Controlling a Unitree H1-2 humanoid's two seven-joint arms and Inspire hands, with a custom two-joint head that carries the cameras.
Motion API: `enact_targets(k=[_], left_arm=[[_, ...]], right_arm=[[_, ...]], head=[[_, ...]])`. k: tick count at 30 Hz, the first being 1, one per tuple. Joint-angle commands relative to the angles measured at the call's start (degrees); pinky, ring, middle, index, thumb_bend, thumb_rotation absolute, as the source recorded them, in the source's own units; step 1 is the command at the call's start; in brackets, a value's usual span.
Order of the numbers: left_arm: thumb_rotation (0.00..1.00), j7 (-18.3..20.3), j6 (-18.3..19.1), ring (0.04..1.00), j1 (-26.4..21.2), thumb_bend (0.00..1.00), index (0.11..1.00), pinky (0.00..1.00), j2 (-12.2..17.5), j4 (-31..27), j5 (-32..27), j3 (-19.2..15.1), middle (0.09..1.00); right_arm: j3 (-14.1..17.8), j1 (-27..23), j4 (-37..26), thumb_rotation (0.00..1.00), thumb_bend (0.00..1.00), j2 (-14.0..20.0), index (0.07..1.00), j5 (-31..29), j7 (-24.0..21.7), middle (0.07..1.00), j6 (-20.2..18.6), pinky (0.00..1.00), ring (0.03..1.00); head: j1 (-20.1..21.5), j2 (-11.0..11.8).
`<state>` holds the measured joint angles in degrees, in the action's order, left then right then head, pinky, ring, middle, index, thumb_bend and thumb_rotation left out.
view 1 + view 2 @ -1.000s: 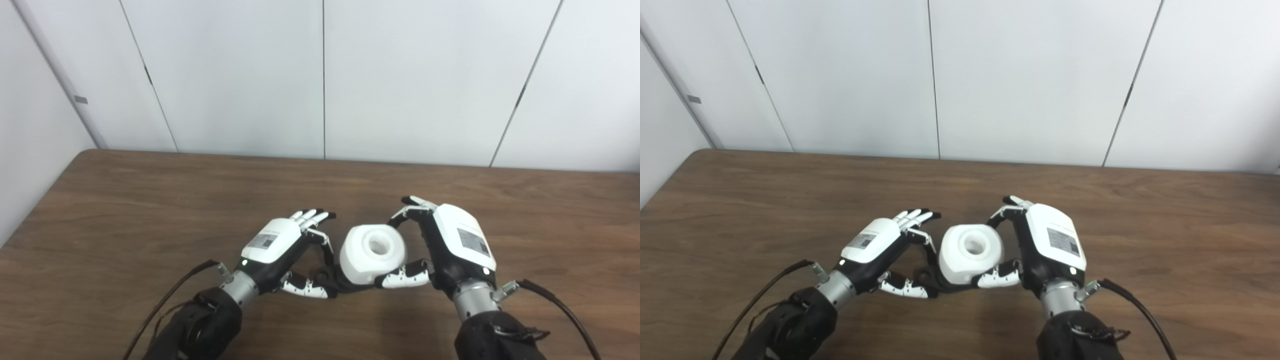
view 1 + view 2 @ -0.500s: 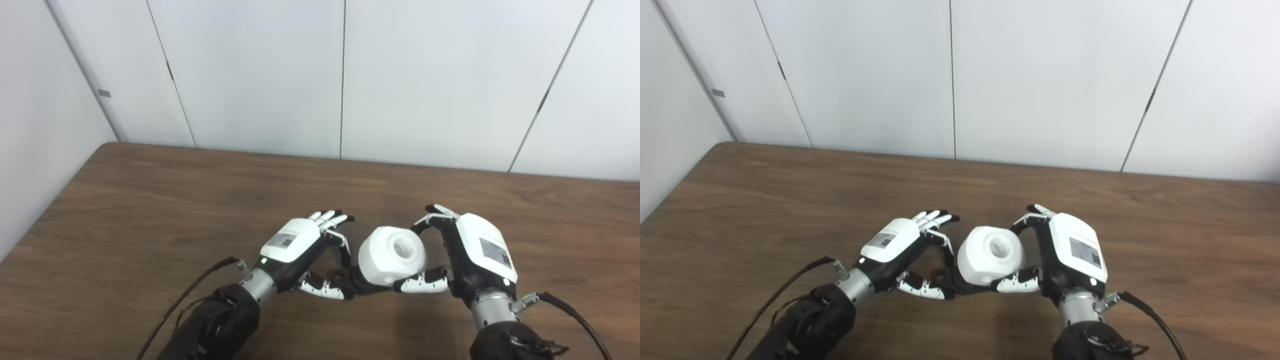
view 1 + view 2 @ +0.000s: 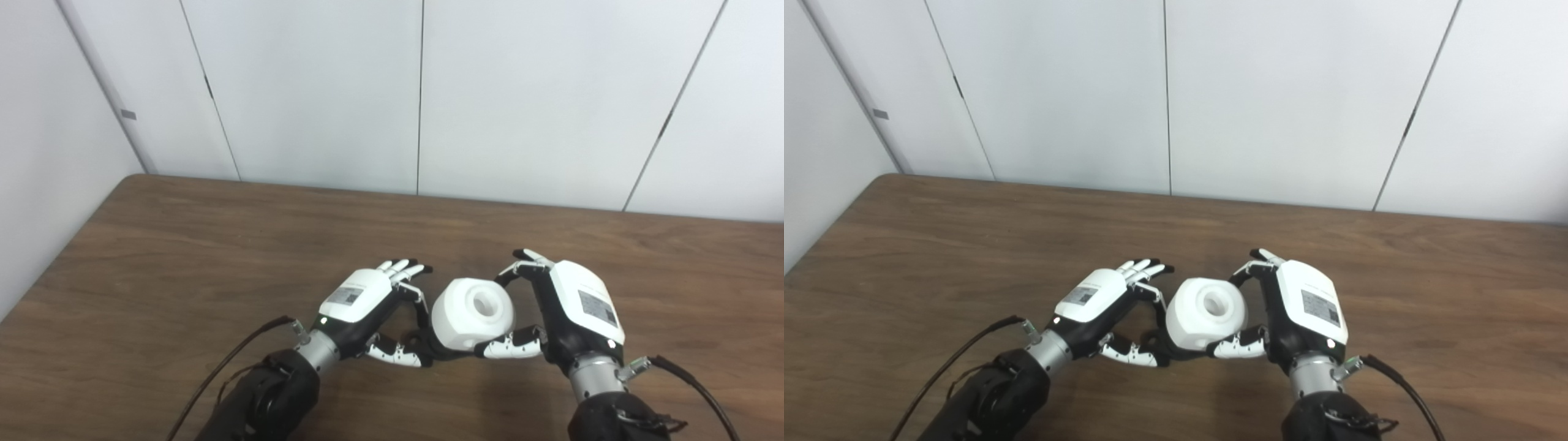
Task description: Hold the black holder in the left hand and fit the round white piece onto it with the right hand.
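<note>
The round white piece (image 3: 473,312) has a hole in its top face and sits between my two hands above the brown table (image 3: 184,245). My right hand (image 3: 566,306) is shut on it, fingers at its far side and thumb under its near side. The black holder (image 3: 422,343) shows only as a small dark part under the white piece's left edge. My left hand (image 3: 373,306) is shut on the holder, pinching it between thumb and one finger while the other fingers stick out straight. The white piece sits against the holder; the joint is hidden.
White wall panels (image 3: 422,92) stand behind the table's far edge. The table's left edge (image 3: 61,251) runs near a side wall. Black cables (image 3: 239,361) trail from both wrists toward the bottom of the picture.
The camera shifted between the first and second earlier frames. Since half a second ago my right hand has pushed the white piece a little left, closer to my left hand.
</note>
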<state>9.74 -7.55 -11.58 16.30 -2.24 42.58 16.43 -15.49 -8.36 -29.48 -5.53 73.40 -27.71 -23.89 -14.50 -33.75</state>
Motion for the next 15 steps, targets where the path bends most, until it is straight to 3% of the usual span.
enact_targets(k=[1, 15], left_arm=[[0.04, -1.44, -0.73, 0.981, -1.84, 0.52, 0.481, 1.0, -0.14, -0.73, 0.22, 0.12, 0.944], [0.04, -2.35, -0.26, 0.975, -2.21, 0.52, 0.481, 1.0, -1.26, 0.05, 1.11, 1.01, 0.937]], right_arm=[[-0.61, -2.15, -1.59, 0.15, 0.51, -0.66, 0.48, 0.17, 0.04, 0.881, 1.71, 0.65, 0.881], [-2.08, -3.21, -0.58, 0.15, 0.51, 0.19, 0.477, 0.87, -1.43, 0.883, 3.44, 0.64, 0.886]], head=[[-0.06, -0.02], [-1.02, 0.68]])
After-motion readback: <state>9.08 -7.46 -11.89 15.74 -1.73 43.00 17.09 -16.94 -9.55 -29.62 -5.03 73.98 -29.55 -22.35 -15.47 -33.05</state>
